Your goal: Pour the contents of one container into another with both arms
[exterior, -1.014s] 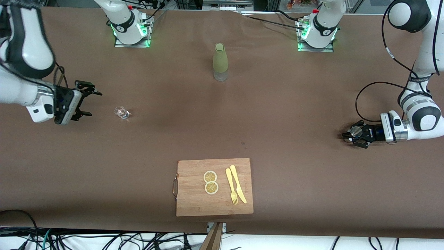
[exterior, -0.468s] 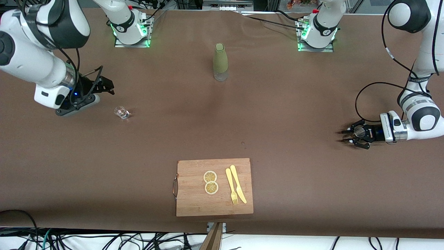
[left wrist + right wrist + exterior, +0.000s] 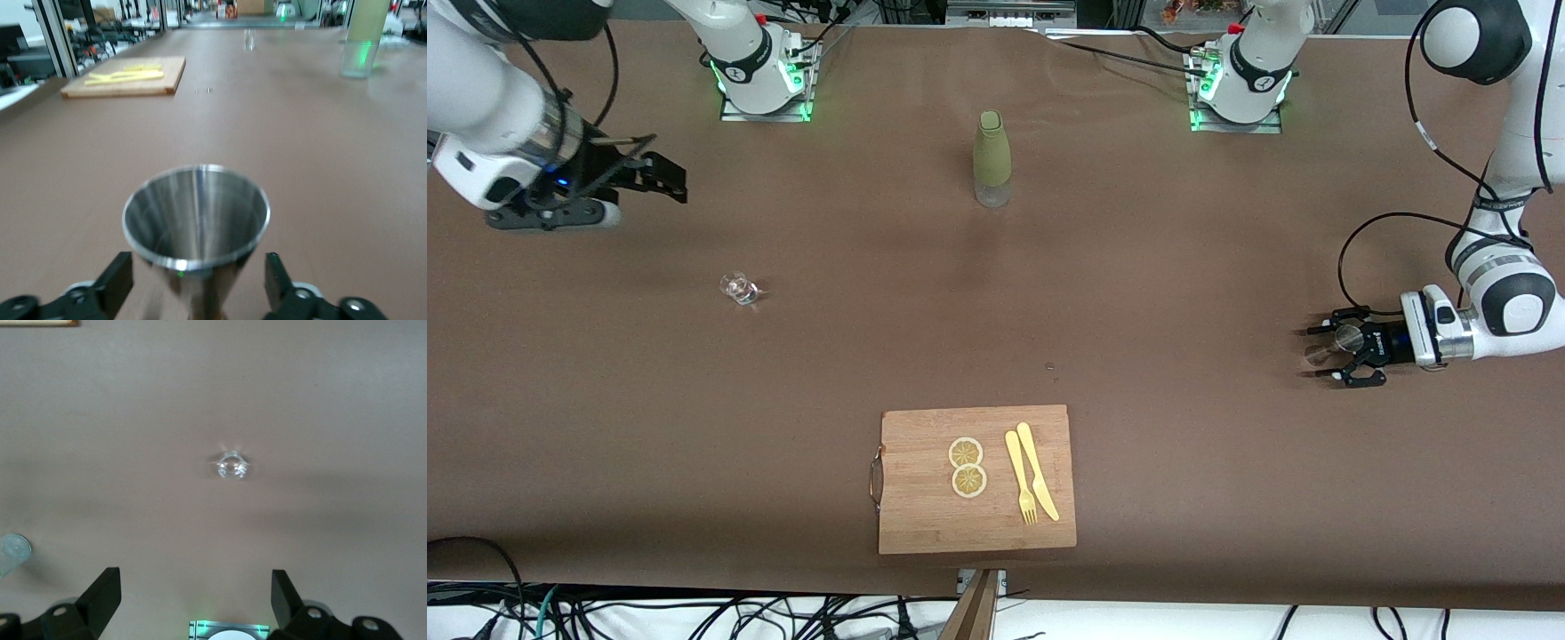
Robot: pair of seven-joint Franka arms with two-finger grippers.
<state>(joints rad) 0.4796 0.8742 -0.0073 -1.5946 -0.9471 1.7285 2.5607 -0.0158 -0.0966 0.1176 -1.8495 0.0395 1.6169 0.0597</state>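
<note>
The glass cup (image 3: 738, 288) stood alone toward the right arm's end of the worktop (image 3: 1156, 267), the open right tool (image 3: 665, 180) raised nearby, while the open left tool (image 3: 1334, 345) flanked the jigger (image 3: 1348, 336); the bottle (image 3: 991, 160) and cutting board (image 3: 925, 516) stood well apart.

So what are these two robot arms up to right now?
The left arm's end effector sits low at its end of the table, fingers open on either side of a small steel jigger standing there, not gripping it. The right end effector is open and up in the air above the table, with the tiny glass cup standing free below. Nothing is being poured.
</note>
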